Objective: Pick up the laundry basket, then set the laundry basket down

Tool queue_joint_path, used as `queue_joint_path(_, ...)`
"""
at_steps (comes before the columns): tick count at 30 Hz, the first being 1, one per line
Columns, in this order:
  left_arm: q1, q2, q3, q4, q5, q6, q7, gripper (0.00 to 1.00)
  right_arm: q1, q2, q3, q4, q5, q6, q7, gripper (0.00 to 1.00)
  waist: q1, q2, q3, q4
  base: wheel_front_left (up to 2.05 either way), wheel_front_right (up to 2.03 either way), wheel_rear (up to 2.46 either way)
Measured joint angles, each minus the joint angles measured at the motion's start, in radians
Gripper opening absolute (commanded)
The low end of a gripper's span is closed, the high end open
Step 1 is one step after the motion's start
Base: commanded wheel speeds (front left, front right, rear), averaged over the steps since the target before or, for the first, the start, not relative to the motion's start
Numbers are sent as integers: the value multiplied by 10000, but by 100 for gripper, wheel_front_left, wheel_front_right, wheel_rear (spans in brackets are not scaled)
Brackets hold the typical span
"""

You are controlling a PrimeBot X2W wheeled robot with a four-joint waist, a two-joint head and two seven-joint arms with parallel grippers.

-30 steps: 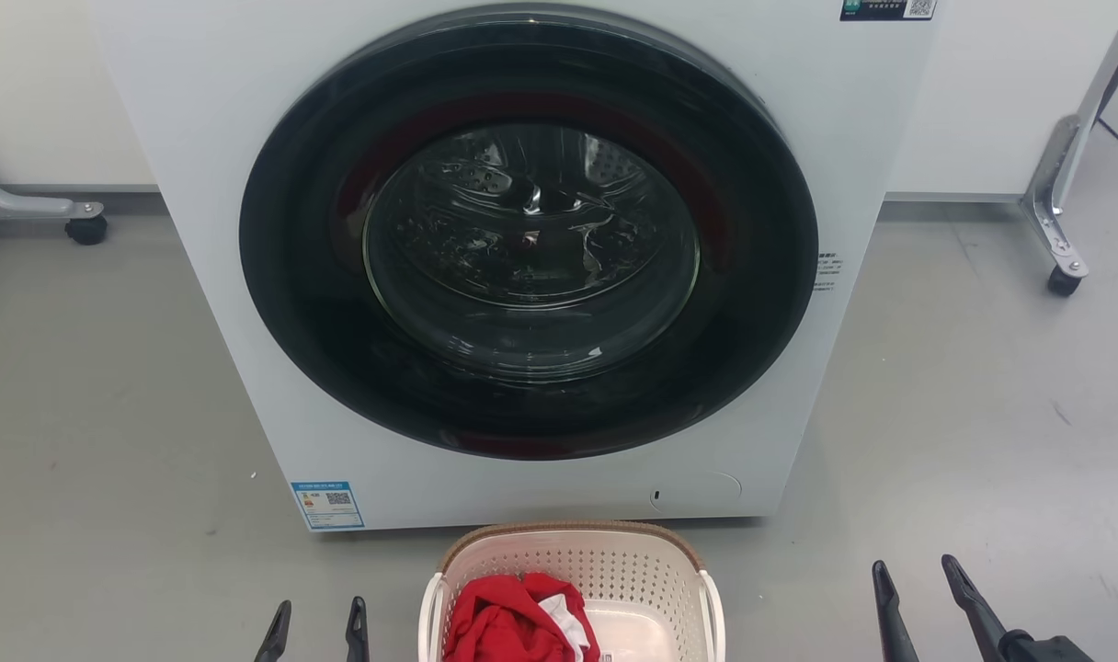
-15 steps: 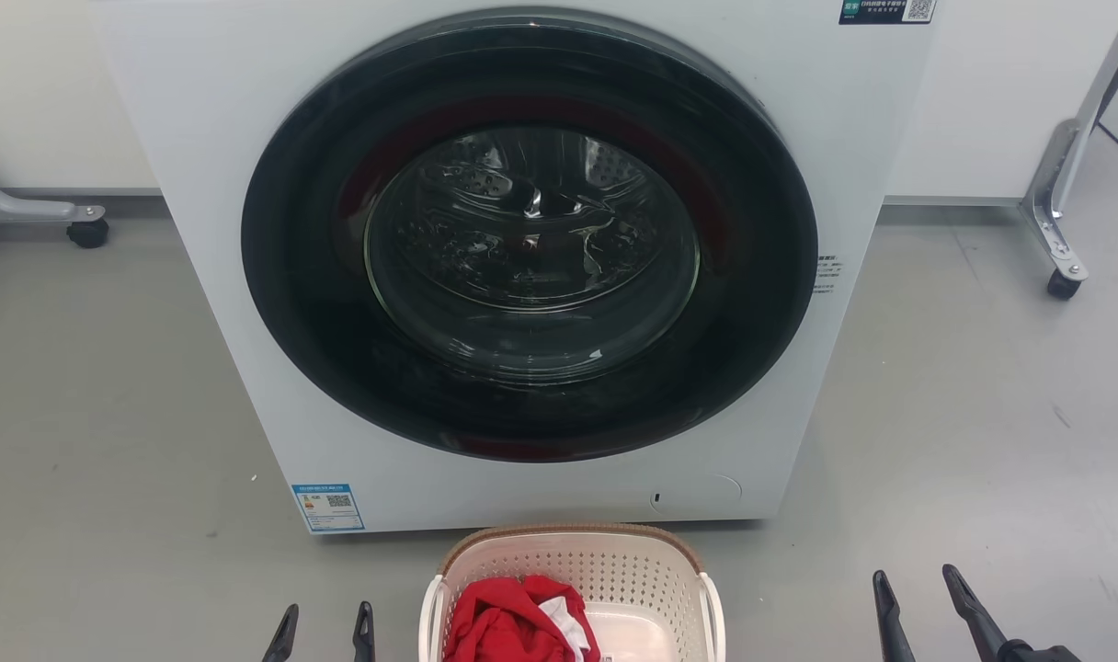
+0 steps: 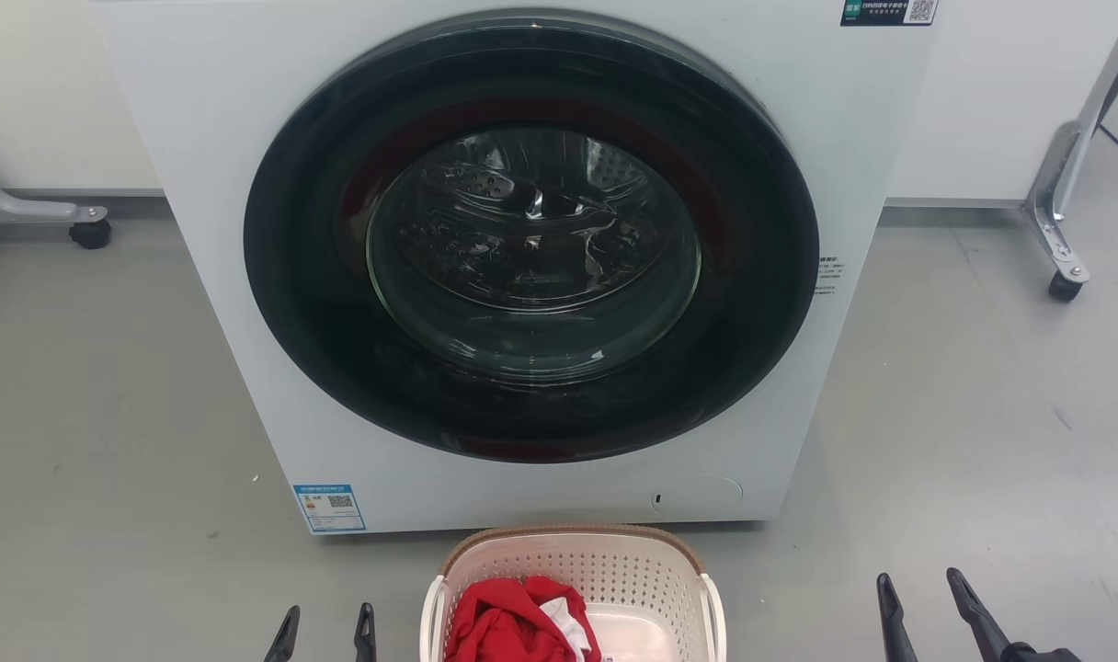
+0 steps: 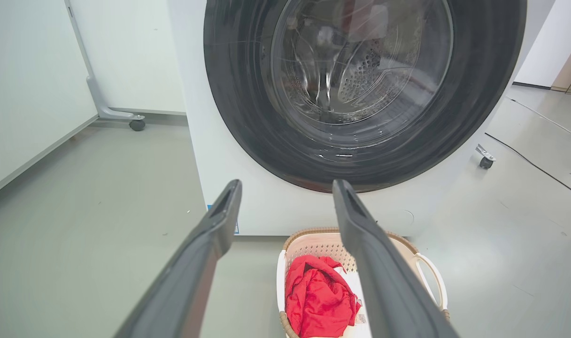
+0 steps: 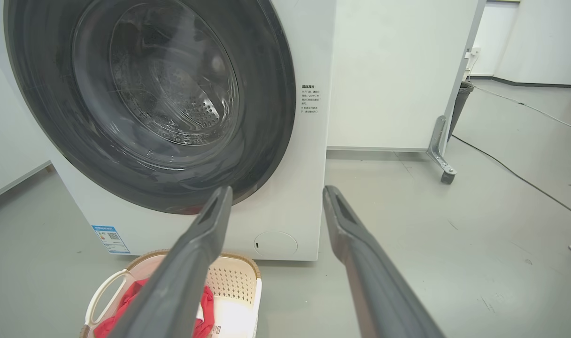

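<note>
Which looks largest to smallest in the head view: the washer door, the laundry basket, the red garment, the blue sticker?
1. washer door
2. laundry basket, partly cut off by the view's bottom edge
3. red garment, also cut off there
4. blue sticker

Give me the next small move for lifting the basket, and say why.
Probably bring the left gripper and right gripper inward and down toward the white side handles. Both are open, empty and apart from the laundry basket, which sits on the floor between them.
</note>
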Motion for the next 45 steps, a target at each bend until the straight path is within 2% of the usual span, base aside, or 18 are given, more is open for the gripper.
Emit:
queue_joint_path(4,0,-50,48,-10,19,0,21,100,1,23,0,-25,-23,0,71,100,0,0,9,2,0,0,0)
queue_joint_path(5,1,-58,44,21,19,-2,17,0,3,40,8,8,-27,2,69,0,0,0,11,3,0,0,0)
queue_joint_path(14,151,-121,140,380,-194,-105,111,0,218,253,-111,368,238,104,173,0,0,0,28,-7,0,0,0)
queue_joint_path(45,-266,-290,1168,656,-4474,-823,1120,0,-185,803,-1450,709,4493,825,1407,0,0,0,128,-69,0,0,0)
